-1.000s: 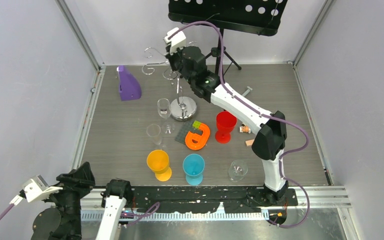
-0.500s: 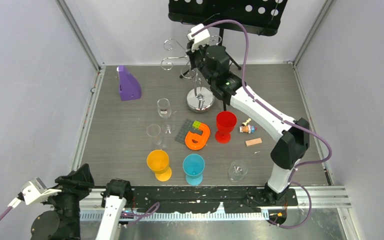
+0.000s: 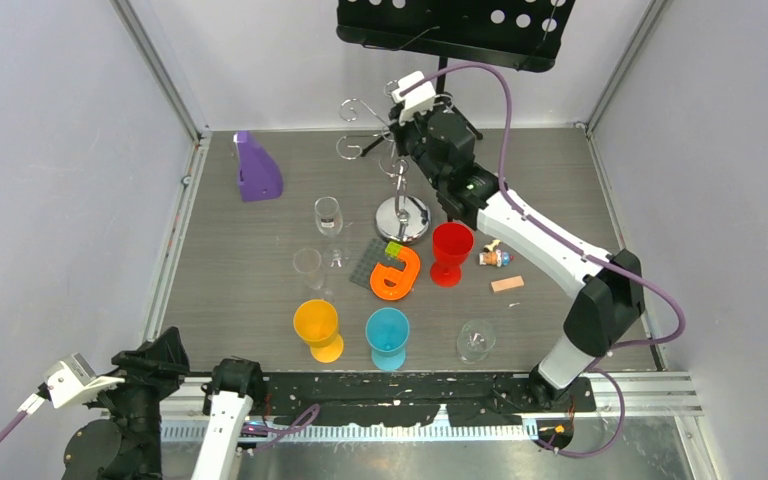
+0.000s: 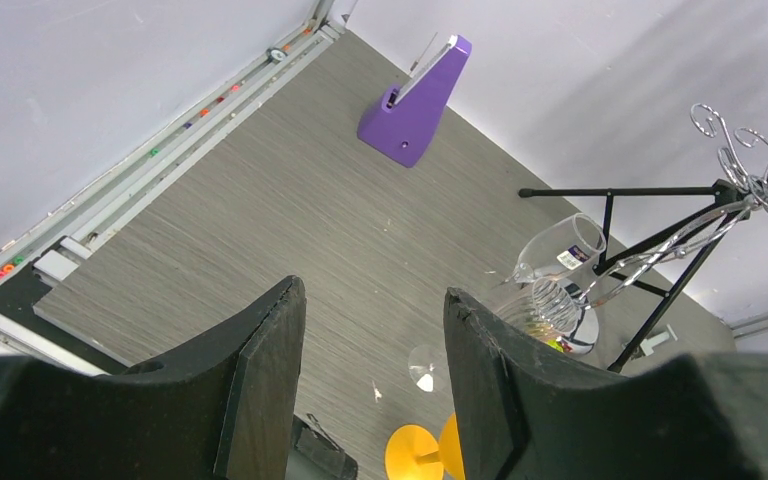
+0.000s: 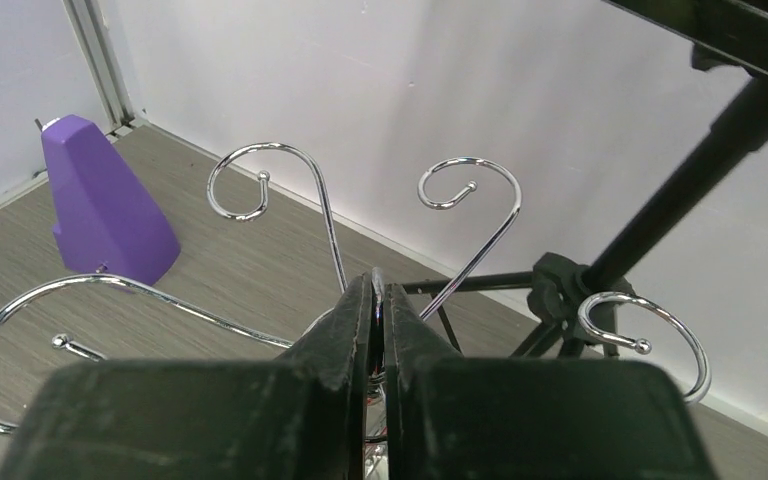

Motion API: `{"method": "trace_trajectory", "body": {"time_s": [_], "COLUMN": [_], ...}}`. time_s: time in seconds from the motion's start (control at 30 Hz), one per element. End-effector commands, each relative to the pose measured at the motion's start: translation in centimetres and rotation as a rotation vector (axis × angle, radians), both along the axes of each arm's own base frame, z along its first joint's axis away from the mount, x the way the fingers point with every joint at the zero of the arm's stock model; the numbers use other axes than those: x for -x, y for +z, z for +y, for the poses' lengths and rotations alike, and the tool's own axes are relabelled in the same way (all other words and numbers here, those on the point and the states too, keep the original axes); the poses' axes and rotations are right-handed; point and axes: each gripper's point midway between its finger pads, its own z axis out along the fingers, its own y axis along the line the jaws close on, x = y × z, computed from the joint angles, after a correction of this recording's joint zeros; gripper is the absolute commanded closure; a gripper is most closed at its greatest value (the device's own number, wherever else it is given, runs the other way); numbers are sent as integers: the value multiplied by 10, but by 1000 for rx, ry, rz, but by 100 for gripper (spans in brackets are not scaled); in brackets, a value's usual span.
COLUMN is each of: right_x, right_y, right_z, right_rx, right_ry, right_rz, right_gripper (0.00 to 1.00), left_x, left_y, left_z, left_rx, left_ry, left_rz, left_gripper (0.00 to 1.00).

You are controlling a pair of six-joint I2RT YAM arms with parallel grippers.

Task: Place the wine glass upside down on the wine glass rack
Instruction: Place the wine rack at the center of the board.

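At far centre of the desk [image 3: 260, 290], the wine glass rack [image 3: 402, 218] has its round base at 11 o'clock of the red goblet [image 3: 451, 250]. Right jaws are pressed together, pinching the rack's top hub where the curled arms meet. We log a clear wine glass [image 3: 328, 216] upright at 9 o'clock of the base, near it but apart. Left jaws hang spread at the near left corner, holding nothing.

Chrome rack [image 3: 401, 214] stands upright at the desk's rear centre, its top pinched by the right hand [image 5: 378, 300]. A clear wine glass [image 3: 328, 214] stands upright near its left.
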Motion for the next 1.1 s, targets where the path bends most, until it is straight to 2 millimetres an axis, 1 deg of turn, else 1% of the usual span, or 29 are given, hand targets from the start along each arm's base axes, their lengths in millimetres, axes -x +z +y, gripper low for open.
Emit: {"method": "trace_trajectory", "body": {"time_s": [0.0, 0.23, 0.43, 0.6, 0.67, 0.9, 1.07], "right_x": [47, 67, 82, 90, 93, 101, 112], "right_y": [140, 128, 128, 126, 124, 111, 105], "right_z": [-48, -58, -62, -52, -51, -43, -35], "right_rx": [-239, -247, -281, -292, -298, -288, -289], "right_ry": [-31, 0, 34, 88, 98, 142, 185], "right_rz": [-339, -313, -293, -256, -244, -203, -177], "right_gripper": [95, 95, 95, 95, 94, 95, 95], "left_x": [0, -2, -4, -3, -3, -3, -3], "left_y": [7, 8, 9, 9, 9, 5, 3], "left_z": [-2, -4, -7, -7, -7, -7, -7], "left_rx": [17, 24, 34, 36, 36, 40, 42], "left_ry": [-13, -20, -32, -33, -32, -33, -36], "left_rz": [-42, -43, -46, -50, -48, -46, -43], "left_gripper": [48, 47, 47, 47, 47, 48, 48]}}
